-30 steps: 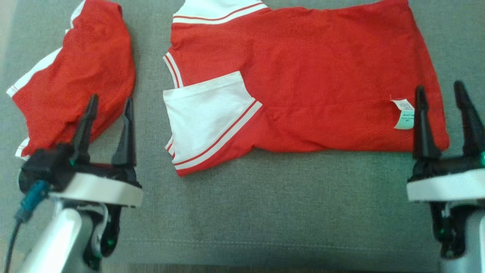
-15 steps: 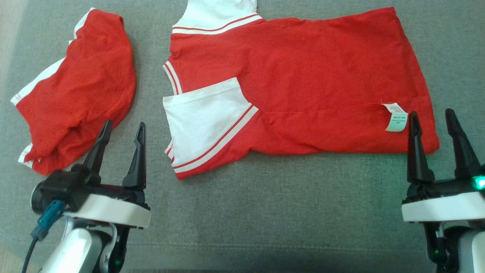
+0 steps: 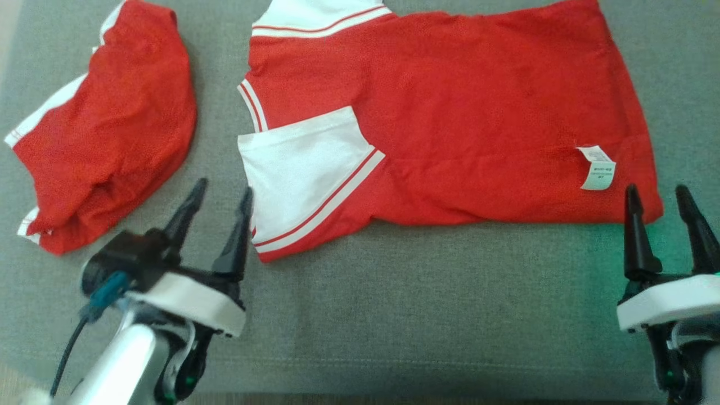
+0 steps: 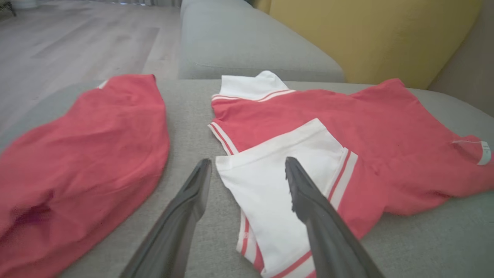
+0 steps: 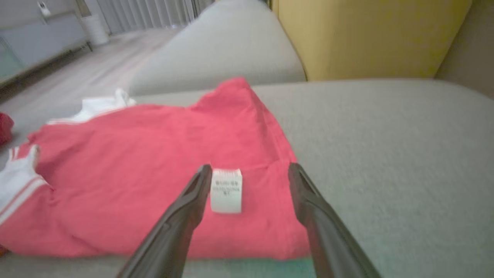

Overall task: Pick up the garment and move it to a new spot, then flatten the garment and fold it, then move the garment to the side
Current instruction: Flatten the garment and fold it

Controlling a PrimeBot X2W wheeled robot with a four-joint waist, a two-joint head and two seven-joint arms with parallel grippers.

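- The shirt [image 3: 450, 112], red with white trim, is lying pretty flat on the grey sofa [image 3: 422, 315]. It's stretching across the whole gap between the two claws and running on ahead of both sets of fingertips.
- Its white sleeve [image 3: 304, 163] is lying folded over the red body, right in front of the left claw [image 3: 223, 187]. In the left wrist view, that claw's right finger is sitting over the white cloth and its left finger over bare sofa just beside the sleeve's edge.
- The left claw is gaping wide and gripping nothing. I honestly can't tell if the tips are brushing the cloth or floating just above it.
- A little white tag [image 3: 597, 167] is sticking out near the hem, just ahead of the right claw [image 3: 656, 189] and over toward its left finger.
- The right claw is spread wide too and is carrying nothing. Its fingers are pointing at the shirt's near hem corner, which is showing between them in the right wrist view.
- Another red piece of clothing [image 3: 107, 124] is lying bunched up off to the left of the left claw, with a strip of bare sofa separating it from the shirt.
- Way out past the fingertips a yellow cushion [image 4: 366, 34] is leaning at the back of the sofa, and wooden floor [image 4: 77, 38] is showing further off to the left.
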